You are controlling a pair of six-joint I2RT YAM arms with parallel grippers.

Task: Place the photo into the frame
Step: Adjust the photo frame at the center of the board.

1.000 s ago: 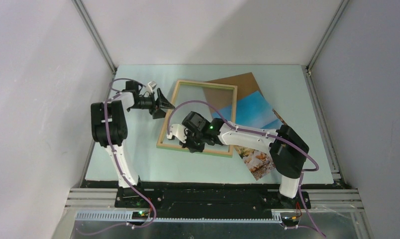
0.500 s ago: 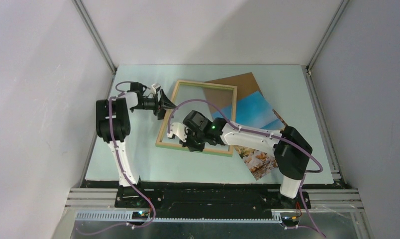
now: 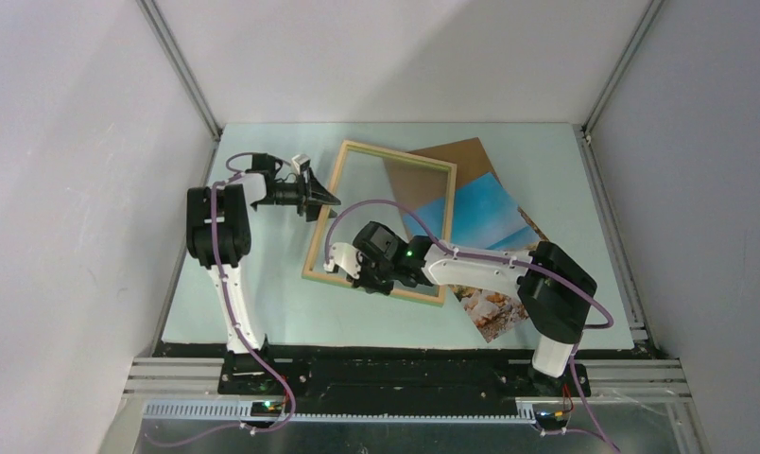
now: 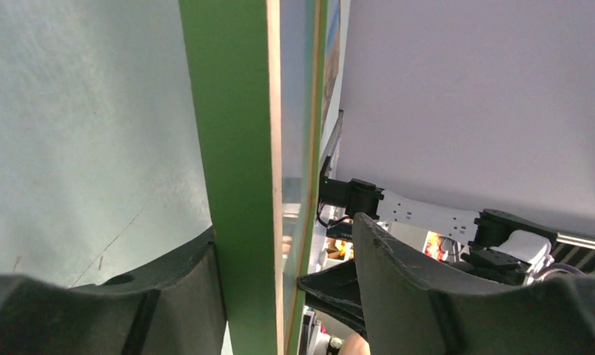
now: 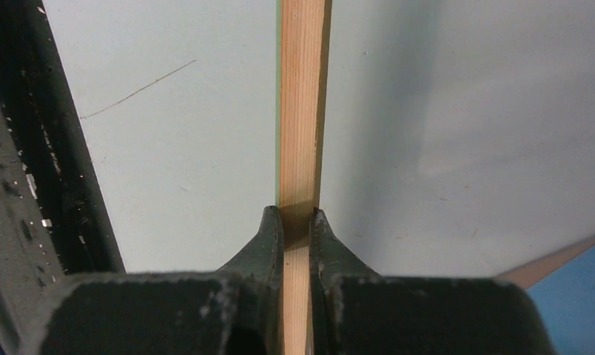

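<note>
Top external: the frame (image 3: 395, 154), pale wood, sat skewed, its right side overlapping the photo (image 3: 480, 213), a blue print. Left wrist: the frame's green rail stood between the left gripper (image 4: 283, 237) fingers, jaws partly open, one finger off it. Right wrist: the right gripper (image 5: 297, 218) was clamped tight on the pale near rail.
</note>
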